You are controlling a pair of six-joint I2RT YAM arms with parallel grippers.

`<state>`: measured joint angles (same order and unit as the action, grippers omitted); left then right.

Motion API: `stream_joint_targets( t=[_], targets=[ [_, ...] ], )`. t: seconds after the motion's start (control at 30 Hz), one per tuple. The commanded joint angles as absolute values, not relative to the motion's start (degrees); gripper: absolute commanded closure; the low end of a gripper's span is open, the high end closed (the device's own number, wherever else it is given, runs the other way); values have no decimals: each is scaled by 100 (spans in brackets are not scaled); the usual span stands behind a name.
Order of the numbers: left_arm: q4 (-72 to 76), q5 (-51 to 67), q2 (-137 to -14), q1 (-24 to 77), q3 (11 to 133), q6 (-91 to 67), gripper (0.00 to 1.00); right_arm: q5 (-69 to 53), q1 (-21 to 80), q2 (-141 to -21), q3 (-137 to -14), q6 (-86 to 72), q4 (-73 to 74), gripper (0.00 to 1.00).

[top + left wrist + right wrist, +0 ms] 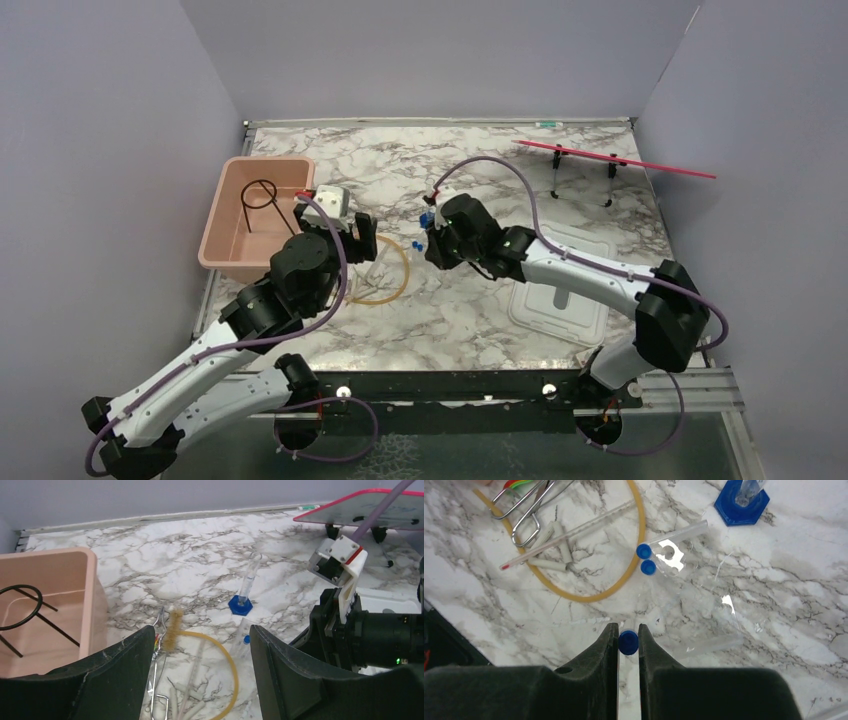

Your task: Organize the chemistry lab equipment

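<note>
Right jaws clamp tube (pixel 628 643), amber tubing (pixel 642 521) beyond

Wire ring (pixel 260 195) in the tub (pixel 268 160), left — tubing loop (pixel 643 530) beside it — lid (pixel 560 300) far right.

Top: high at near edge, looking down on whole table (pixel 380 160). Left wrist: low, facing far. Right wrist: close, straight down. All share tubing (pixel 642 527).

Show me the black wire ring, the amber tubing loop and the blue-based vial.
black wire ring (pixel 40 603), left wrist view, right edge of the hoop.
amber tubing loop (pixel 642 524), right wrist view, right side of the loop.
blue-based vial (pixel 240 605), left wrist view, its blue hexagonal base.
</note>
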<state>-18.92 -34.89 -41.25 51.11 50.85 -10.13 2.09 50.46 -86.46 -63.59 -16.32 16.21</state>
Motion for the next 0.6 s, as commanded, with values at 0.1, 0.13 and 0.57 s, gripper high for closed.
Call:
stream_joint_targets(
  t=[0.1,0.13,0.57],
  targets=[
    [-1617,-4236,-3890,5117,4899,-1115,28,1201,5174,-9206,-6495,-1129,637,90],
    [-1617,-4236,-3910,5118,4896,-1107,27,1216,5174,-9260,-6503,-1093,595,90],
    [-1644,-4257,-4007,5118,4853,-1081,27,1231,5181,-9718,-6579,-1003,455,91]
  ],
)
